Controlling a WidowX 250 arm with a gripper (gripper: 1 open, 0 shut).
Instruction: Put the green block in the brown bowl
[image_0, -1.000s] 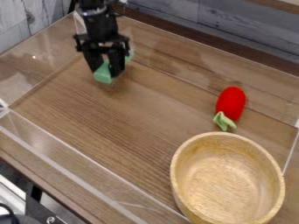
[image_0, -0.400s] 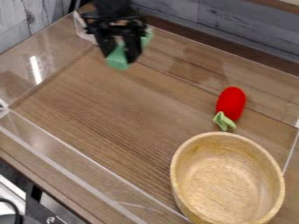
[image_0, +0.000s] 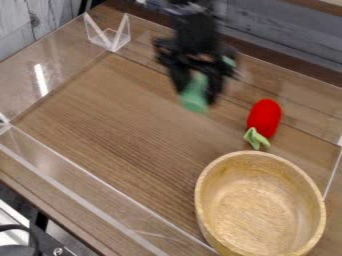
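One thing matters for our next move: the large round light-tan wooden bowl (image_0: 261, 210) lies nearer to us and to the right of the black gripper (image_0: 198, 92). We see the gripper closed around the small mint-green rectangular block (image_0: 198, 95), lifted above the wooden worktop (image_0: 107, 130), its long axis roughly level, well apart from the bowl.
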